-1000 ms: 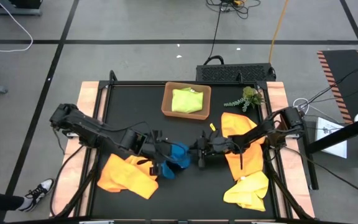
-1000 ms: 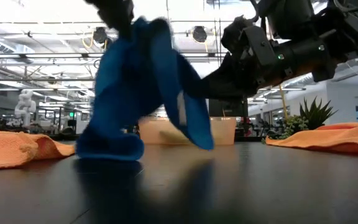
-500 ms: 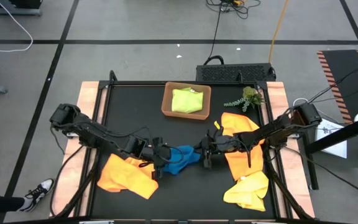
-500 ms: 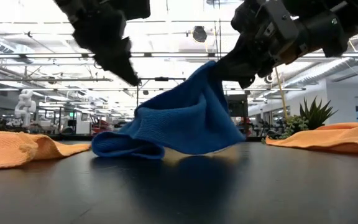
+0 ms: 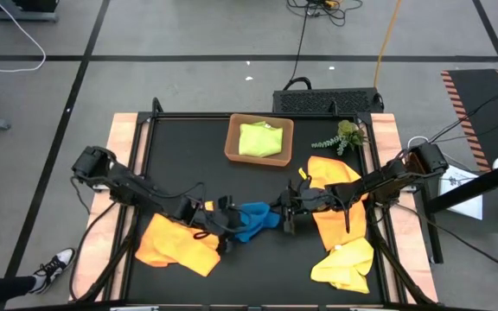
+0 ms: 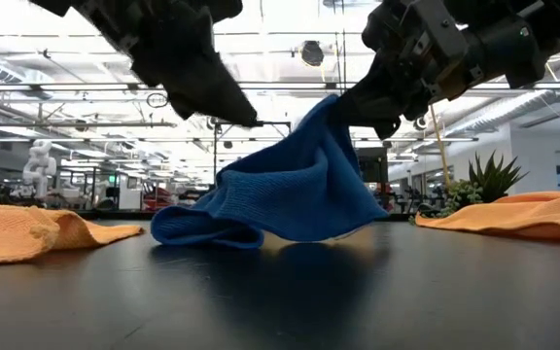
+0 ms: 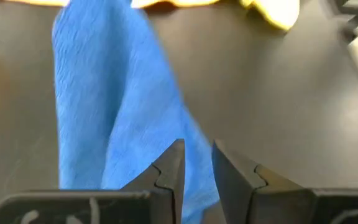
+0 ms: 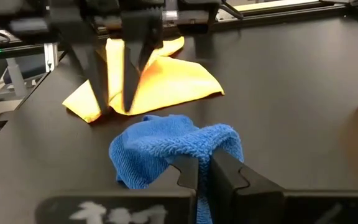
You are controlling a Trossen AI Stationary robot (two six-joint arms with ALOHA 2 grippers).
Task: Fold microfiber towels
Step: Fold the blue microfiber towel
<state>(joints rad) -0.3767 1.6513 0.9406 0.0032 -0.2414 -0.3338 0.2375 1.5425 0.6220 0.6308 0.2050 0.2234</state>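
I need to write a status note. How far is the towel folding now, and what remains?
One lime green towel lies folded in the tray, so that looks done. The blue towel is in hand: the right gripper pinches one edge and holds it raised, while the left gripper hovers beside it, fingers a little apart and empty. Left: the orange towel on the left, another orange towel and a yellow towel on the right, all crumpled.

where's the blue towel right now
In the high view the blue towel lies crumpled at the table's front centre, between the two arms, with the right pincer pinching its edge and the orange towel to its left.
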